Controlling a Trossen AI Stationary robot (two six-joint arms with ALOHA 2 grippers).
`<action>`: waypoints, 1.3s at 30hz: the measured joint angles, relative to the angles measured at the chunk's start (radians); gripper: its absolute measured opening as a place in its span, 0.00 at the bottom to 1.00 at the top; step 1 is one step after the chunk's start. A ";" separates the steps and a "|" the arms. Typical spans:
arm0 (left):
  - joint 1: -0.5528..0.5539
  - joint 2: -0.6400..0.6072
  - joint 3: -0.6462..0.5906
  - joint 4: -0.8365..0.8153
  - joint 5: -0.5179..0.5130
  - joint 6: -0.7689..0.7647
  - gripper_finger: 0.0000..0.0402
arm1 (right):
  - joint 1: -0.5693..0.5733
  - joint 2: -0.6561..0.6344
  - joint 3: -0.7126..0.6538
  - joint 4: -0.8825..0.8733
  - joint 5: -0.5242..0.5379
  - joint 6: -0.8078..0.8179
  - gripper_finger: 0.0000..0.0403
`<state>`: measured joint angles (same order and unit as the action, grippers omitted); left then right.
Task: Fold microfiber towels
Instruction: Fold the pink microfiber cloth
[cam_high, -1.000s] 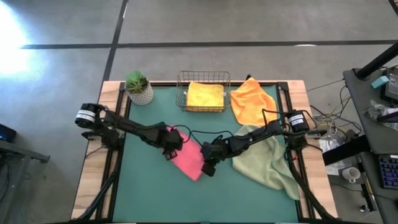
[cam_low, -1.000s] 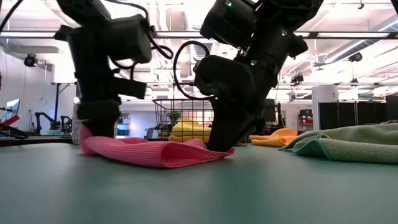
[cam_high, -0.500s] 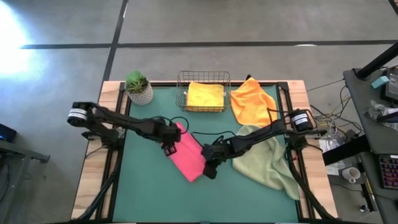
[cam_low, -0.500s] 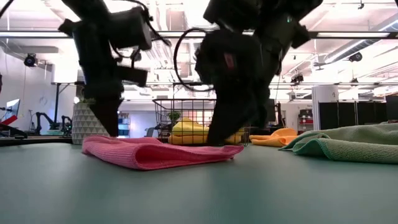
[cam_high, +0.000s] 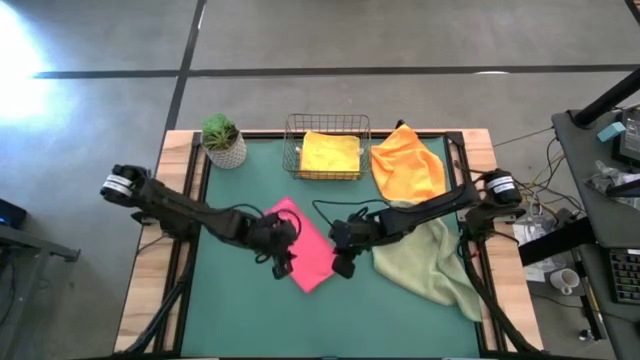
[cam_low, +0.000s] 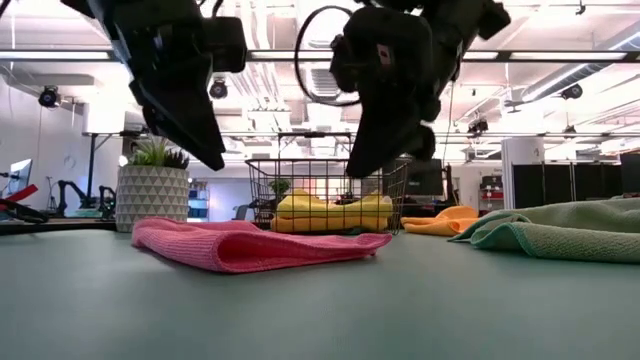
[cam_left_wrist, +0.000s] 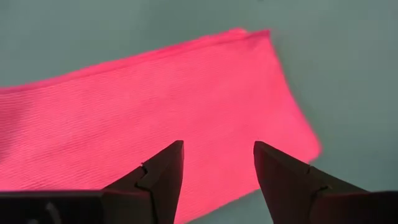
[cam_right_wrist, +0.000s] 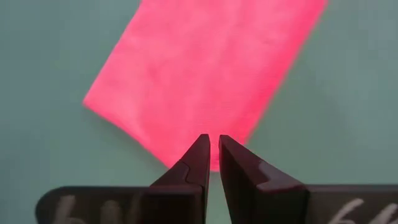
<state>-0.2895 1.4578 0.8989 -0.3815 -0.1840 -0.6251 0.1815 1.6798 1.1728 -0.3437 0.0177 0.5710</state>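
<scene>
The left claw (cam_high: 283, 262) is hovering just above the near-left edge of the pink towel (cam_high: 305, 246), its two dark fingers (cam_left_wrist: 163, 174) standing well apart and gripping nothing; its arm is stretching low and diagonally inward from the left edge of the worktop (cam_high: 250, 310). The right claw (cam_high: 342, 262) is hanging over the towel's opposite long edge with its fingers (cam_right_wrist: 200, 163) pressed almost together and empty, its arm reaching in from the right side across the sage green towel (cam_high: 432, 258). The pink towel is lying folded into a long, flat rectangle, set diagonally near the centre of the green worktop; the wrist views are showing a fine ribbed weave and crisp straight edges, which the high view is not resolving. The low view is showing what the overhead does not: both claws are clear of the cloth, and the towel is sitting as a soft doubled layer with a rounded fold (cam_low: 245, 245). The sage green towel is lying loosely rumpled at the right side, an orange towel (cam_high: 407, 165) is bunching at the far right corner, and a yellow towel (cam_high: 330, 153) is resting folded inside the wire mesh basket (cam_high: 293, 150) at the far edge. A potted plant (cam_high: 222, 140) in a patterned pale pot is standing at the far left corner.
</scene>
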 joint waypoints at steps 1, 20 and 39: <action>-0.014 0.010 0.000 0.022 -0.013 -0.025 0.45 | -0.001 -0.014 0.000 -0.027 0.018 -0.011 0.07; -0.106 0.299 0.095 0.160 -0.024 -0.102 0.45 | -0.012 -0.089 -0.012 -0.124 0.064 -0.060 0.07; -0.168 0.323 0.147 -0.130 0.106 -0.124 0.45 | -0.012 -0.089 -0.023 -0.124 0.066 -0.058 0.07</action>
<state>-0.4577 1.7813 1.0460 -0.5117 -0.0782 -0.7489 0.1696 1.5906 1.1496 -0.4675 0.0837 0.5125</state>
